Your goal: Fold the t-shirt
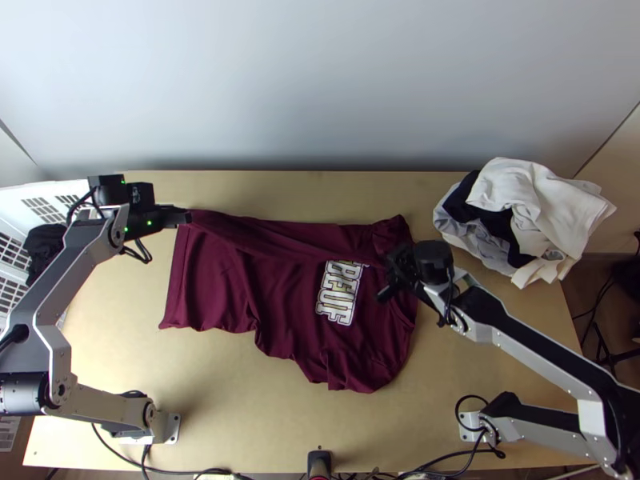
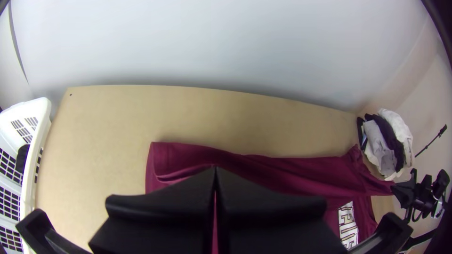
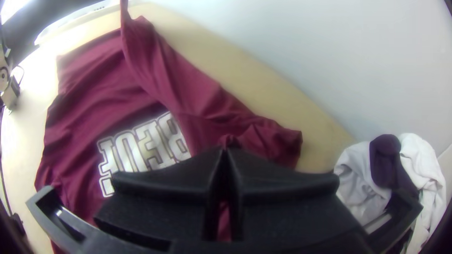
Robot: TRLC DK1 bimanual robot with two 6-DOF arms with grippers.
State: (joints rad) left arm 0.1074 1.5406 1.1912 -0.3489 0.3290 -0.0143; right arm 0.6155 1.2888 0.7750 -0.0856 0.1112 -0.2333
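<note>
Near the table's far edge (image 1: 320,176) (open wood between), maroon t-shirt (image 1: 212,280).

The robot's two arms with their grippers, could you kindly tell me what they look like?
The left arm and right arm have silver-grey links, black joints and black cables. The left gripper and right gripper each have two wide, flat black fingers. Small green lights dot the left arm's black wrist.

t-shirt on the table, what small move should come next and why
Probably bring the left gripper and right gripper in step toward the table's near edge: both pinch the maroon t-shirt, and the strip raised between them only partly covers the white lettering.
</note>
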